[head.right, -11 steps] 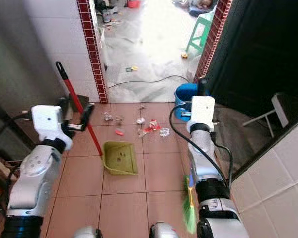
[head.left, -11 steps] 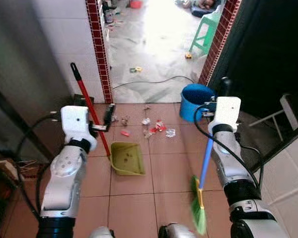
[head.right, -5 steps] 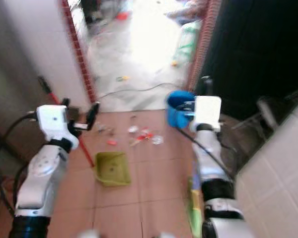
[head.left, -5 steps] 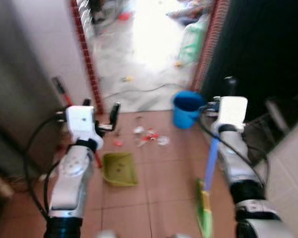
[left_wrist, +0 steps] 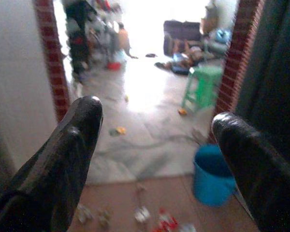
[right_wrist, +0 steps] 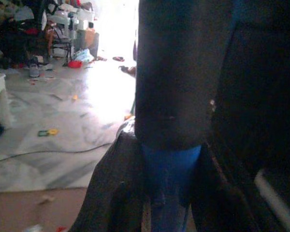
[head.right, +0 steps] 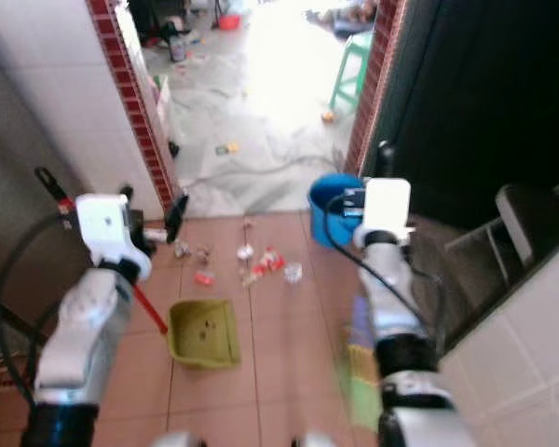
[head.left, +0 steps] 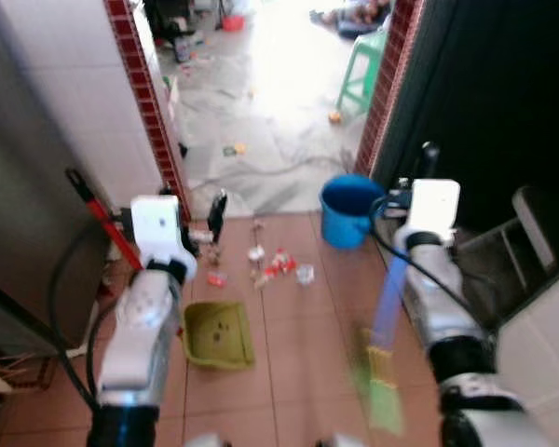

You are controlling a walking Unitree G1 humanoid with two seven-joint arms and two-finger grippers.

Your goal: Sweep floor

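Observation:
My left gripper [head.left: 192, 207] is raised and open, its fingers [left_wrist: 72, 145] wide apart with nothing between them. A red handle [head.left: 101, 212] slants down behind that wrist to the olive dustpan [head.left: 216, 333] lying on the tiles. My right gripper [right_wrist: 168, 145] is shut on the blue broom handle [head.left: 388, 291], and the green bristles [head.left: 379, 399] hang blurred near the floor. Small bits of litter [head.left: 278, 264] lie on the tiles beyond the dustpan.
A blue bucket [head.left: 347, 210] stands by the right brick doorpost [head.left: 389, 79]. The left brick post [head.left: 151, 112] frames the same doorway onto a bright room with a green stool [head.left: 363, 67], a floor cable [head.left: 261, 169] and scattered things. A grey door [head.left: 23, 196] is on my left.
The whole view has shifted and blurred, so the camera has moved. The red handle earlier crossed between the left fingers; now it runs behind that wrist. The right gripper keeps the broom.

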